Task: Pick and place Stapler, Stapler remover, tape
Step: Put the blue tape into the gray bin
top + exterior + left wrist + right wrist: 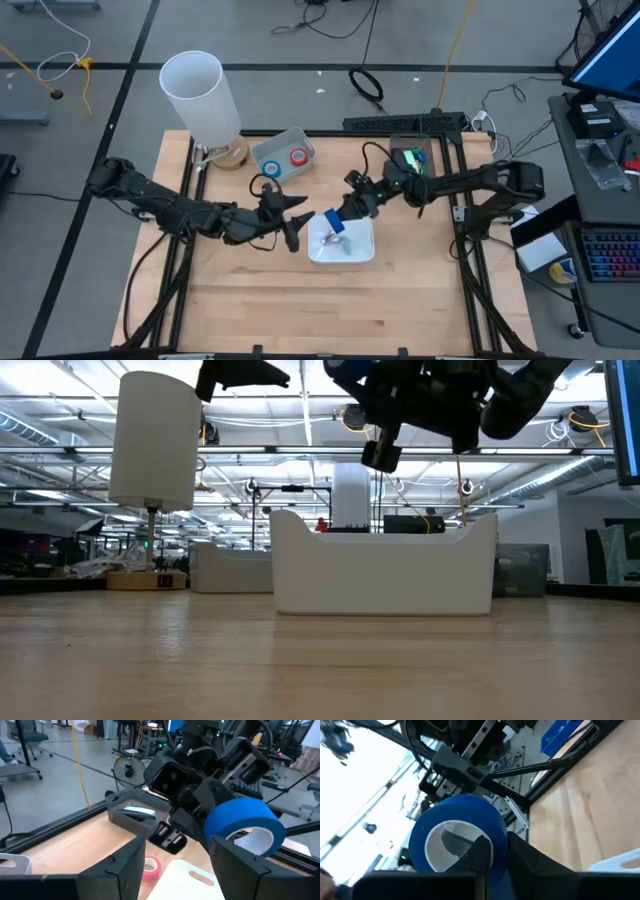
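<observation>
Right hand [336,222] grasping a blue ring-shaped tape roll [333,221] above the white rectangular plastic bin [358,250].

My right arm reaches in from the right side of the light wooden table [250,300], wrist held level toward the centre, fingers [480,852] clenched through the roll's pale centre hole and over its rim. My left arm extends from the left side, its hand [290,222] released and empty, jaws apart, hovering just beside the bin and facing the held roll. A red and a blue tape roll lie in the grey tray [283,153] near the white cylindrical lamp [200,97].
</observation>
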Robot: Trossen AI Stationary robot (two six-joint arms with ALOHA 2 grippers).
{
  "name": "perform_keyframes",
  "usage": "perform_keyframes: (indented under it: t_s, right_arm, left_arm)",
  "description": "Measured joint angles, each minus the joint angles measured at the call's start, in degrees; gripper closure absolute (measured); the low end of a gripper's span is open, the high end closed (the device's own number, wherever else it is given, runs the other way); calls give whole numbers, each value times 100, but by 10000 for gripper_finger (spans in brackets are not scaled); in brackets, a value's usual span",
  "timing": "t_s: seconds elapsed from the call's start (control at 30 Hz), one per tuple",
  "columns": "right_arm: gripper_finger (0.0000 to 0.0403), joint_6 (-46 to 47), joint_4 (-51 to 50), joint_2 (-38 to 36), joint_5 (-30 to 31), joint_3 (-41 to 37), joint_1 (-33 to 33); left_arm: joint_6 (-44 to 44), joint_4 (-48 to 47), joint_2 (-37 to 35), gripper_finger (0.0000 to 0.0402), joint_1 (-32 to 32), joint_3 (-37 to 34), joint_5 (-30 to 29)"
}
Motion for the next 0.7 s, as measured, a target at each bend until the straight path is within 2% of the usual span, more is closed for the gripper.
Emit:
perform_keyframes:
  t_s: [0.7]
  right_arm:
    - [372,1316,566,696,-119,85,-320]
  left_arm:
    - [816,-36,110,183,71,-2,145]
